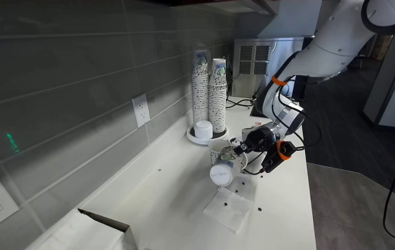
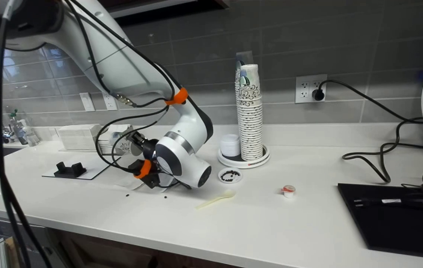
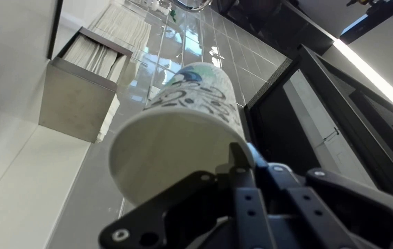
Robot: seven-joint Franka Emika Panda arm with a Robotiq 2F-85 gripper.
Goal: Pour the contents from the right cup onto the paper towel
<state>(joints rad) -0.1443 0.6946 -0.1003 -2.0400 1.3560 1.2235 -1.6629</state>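
The right cup (image 1: 230, 160) is a white paper cup with a dark printed pattern. My gripper (image 1: 241, 150) is shut on its rim, one finger inside and one outside. In the wrist view the cup's mouth (image 3: 179, 152) faces the camera, and no specks show on its visible inside. The cup lies tipped on its side above the counter, also in an exterior view (image 2: 124, 143). Below it lies the white paper towel (image 1: 230, 215), partly hidden by the cup. A few dark specks (image 1: 225, 204) lie on the towel and on the counter beside it.
A similar cup (image 1: 214, 150) stands behind the held one. Tall cup stacks (image 1: 217, 104) stand on a round tray (image 1: 197, 140) with a short white cup (image 1: 203, 130). A shallow lid (image 2: 230, 175) holds dark specks. A spoon (image 2: 215, 200), creamer (image 2: 288, 191) and napkin dispenser (image 3: 75, 97) are around.
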